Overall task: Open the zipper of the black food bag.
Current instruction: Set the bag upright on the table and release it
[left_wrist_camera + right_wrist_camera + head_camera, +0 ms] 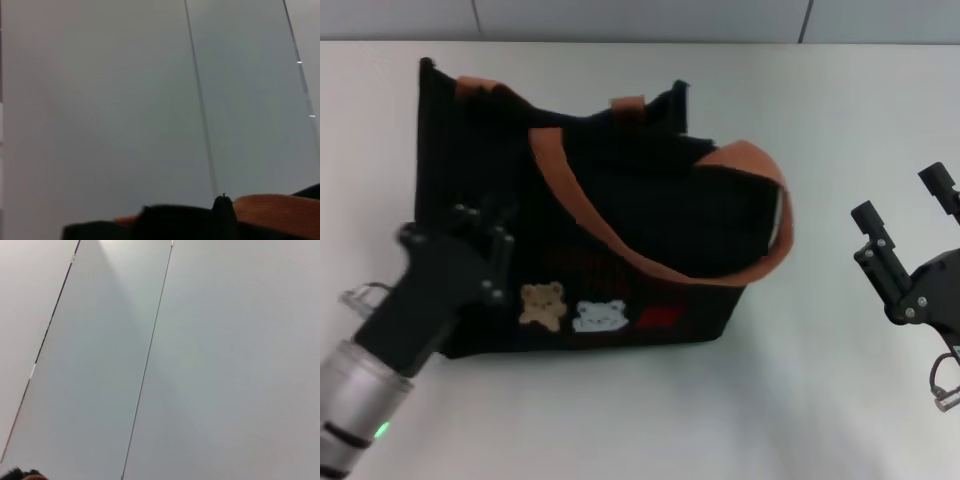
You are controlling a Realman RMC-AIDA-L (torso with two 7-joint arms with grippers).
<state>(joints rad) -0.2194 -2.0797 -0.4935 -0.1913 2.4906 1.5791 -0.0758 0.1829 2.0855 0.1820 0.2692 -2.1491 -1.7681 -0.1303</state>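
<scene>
Black food bag (pixel 620 230) sits on the white tabletop (pixel 820 400), toward the far-left part, bear patches (pixel 570 310) facing the near edge. Orange-brown handles (pixel 760 175) flop across the top; top edge looks slack and rumpled. Zipper not discernible against the black fabric, pull tab not visible.

Left gripper (pixel 470 225) is against the bag's left end, about halfway down; fingers blend into the fabric, can't tell if they're clamped on anything. Left wrist view only shows black fabric and orange strap (pixel 280 212) below a grey wall.

Right gripper (pixel 910 215) is off the bag near the tabletop's right edge, fingers spread, holding nothing.
</scene>
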